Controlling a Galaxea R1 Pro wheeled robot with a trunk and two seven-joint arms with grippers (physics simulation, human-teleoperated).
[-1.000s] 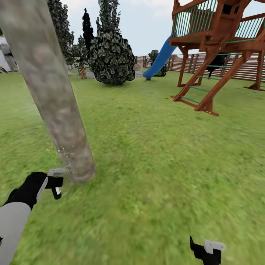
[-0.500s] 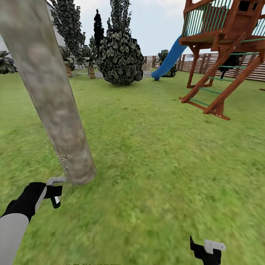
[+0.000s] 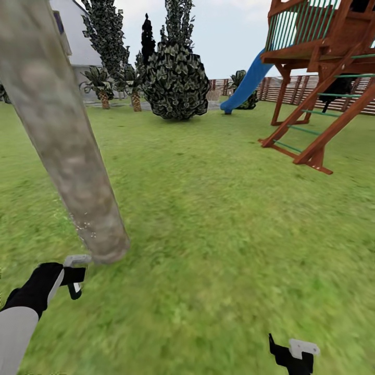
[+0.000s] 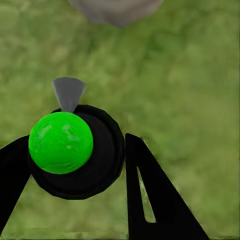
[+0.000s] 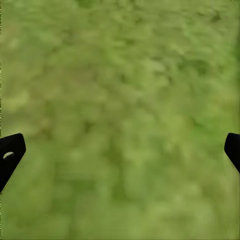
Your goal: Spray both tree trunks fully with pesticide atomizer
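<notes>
While your head camera looks down the lawn [image 3: 219,208], your left gripper [image 3: 77,273] sits just beside the foot of the tree trunk [image 3: 62,146], with pale specks dotting the bark low down. Your left wrist camera adds what that view cannot resolve: the pesticide atomizer [image 4: 75,150], a dark round body with a green top and grey nozzle, clamped between your two fingers [image 4: 155,195], nozzle toward the trunk base [image 4: 116,9]. Your left forearm reaches forward and low toward the trunk. Well apart from the trunk, your right gripper [image 3: 294,354] hangs low over grass [image 5: 120,115], fingers spread wide. Beyond the trunk stand a bushy shrub [image 3: 174,80], a blue slide [image 3: 245,86] and a wooden play tower [image 3: 325,67].
</notes>
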